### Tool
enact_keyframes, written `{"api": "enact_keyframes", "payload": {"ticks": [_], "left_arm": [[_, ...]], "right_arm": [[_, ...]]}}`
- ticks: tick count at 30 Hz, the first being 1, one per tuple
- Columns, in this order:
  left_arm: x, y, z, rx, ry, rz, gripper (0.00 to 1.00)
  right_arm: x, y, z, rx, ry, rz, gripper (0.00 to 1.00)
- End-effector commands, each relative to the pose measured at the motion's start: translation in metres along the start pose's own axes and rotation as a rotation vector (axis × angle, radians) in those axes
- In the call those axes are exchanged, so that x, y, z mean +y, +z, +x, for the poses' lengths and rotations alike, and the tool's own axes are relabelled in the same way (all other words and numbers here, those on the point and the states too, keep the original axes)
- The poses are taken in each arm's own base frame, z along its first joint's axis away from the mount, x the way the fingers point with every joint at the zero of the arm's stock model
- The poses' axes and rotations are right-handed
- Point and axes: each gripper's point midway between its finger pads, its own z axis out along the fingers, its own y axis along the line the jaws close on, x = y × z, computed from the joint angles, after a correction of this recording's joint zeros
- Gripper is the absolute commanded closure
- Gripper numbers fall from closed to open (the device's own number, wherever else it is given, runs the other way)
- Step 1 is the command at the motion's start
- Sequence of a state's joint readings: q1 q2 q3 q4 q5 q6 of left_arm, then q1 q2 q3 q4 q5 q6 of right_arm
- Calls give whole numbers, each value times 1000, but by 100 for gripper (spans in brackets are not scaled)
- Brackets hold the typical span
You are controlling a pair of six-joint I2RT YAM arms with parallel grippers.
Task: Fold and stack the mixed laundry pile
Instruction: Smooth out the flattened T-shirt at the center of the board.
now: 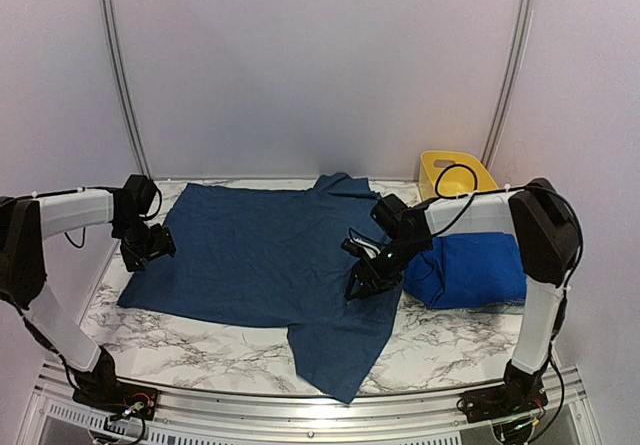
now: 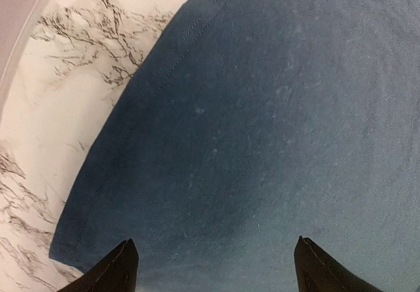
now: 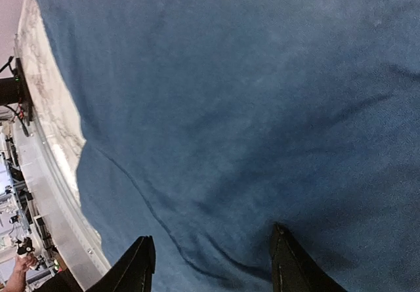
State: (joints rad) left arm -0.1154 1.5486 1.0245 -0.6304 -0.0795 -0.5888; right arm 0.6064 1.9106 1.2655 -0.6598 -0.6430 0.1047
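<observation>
Denim-blue garment [image 1: 250,255] lies flat; left gripper [image 2: 213,266] gapes wide, right gripper [image 3: 210,259] half open, both empty; better pinch edges evenly, fold smoothly

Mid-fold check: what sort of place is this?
Probably a lab test booth: plain pale walls with metal rails, and a marble-patterned table on an aluminium frame.

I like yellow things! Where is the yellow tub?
In the top view, the yellow tub sits far back on the right side, just behind the bright blue cloth.
</observation>
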Motion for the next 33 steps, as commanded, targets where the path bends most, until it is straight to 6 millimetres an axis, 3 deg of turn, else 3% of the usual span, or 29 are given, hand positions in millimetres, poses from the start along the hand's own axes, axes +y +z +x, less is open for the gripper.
{"api": "enact_keyframes", "payload": {"ticks": [1,8,16,21,26,33], "left_arm": [[1,29,22,81,-27,6,18],[46,56,84,196,-132,-109,35],[83,51,139,248,-266,-166,37],[95,46,161,267,-322,-166,37],[91,38,160,254,-328,-129,36],[58,17,112,154,-230,-15,24]], "right_arm": [[-19,6,-19,-29,0,73,44],[-34,16,-1,22,23,113,44],[-29,15,18,51,36,107,41],[-15,18,45,90,35,94,40],[-20,28,73,125,70,84,40],[-30,0,31,15,62,126,38]]}}
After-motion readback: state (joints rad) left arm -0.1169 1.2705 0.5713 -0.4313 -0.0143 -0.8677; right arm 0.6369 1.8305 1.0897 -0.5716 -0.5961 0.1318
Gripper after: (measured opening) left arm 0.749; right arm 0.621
